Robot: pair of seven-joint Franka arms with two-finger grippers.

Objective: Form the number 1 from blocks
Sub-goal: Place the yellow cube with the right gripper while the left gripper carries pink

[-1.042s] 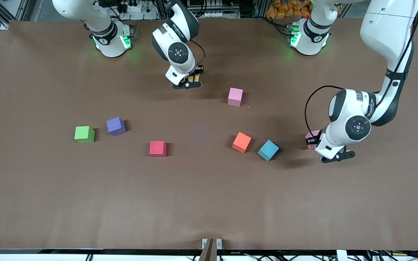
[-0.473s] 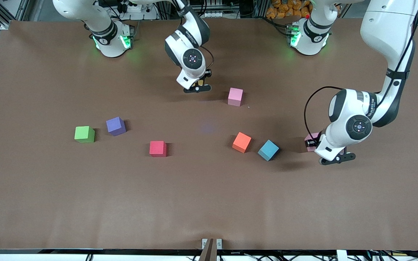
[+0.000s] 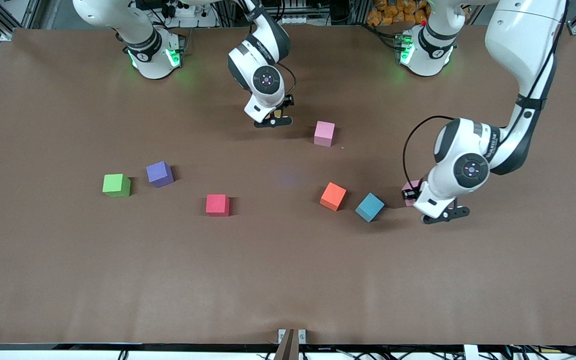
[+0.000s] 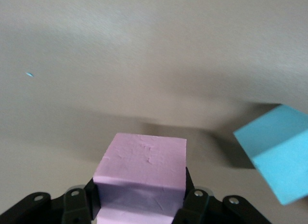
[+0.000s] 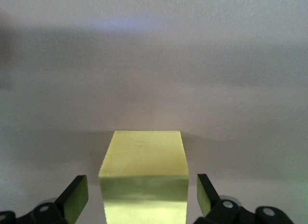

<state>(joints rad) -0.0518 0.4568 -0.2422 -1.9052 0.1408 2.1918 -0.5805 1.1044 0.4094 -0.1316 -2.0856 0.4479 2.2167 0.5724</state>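
Brown matte desk (image 3: pixel 288 280) fills pretty much the whole front view, with both arm bases along its top edge and coloured blocks scattered across the middle.

Left claw (image 3: pixel 413 196) is clamped on a pink block (image 3: pixel 409 190), just above the desk toward the left arm's end. The left wrist view shows that pink block (image 4: pixel 142 178) squeezed tight between the black fingers (image 4: pixel 192 204), with the light blue block (image 4: pixel 279 156) close beside it. From the front, the light blue block (image 3: pixel 369 207) sits tilted on the desk, and the orange block (image 3: pixel 333 196) is just beside it toward the right arm's end.

Right claw (image 3: pixel 273 117) is down near the top-middle of the desk with its fingers spread apart, and the yellow block (image 5: pixel 144 180) sits between them with a clear gap on each side, so nothing's gripping it. From the front you only catch a sliver of the yellow block (image 3: pixel 277 113) under the claw.

The second pink block (image 3: pixel 324 133) sits alone near the right claw. The red block (image 3: pixel 217 205) is around the middle, and the purple block (image 3: pixel 159 174) and green block (image 3: pixel 116 185) are close together toward the right arm's end.
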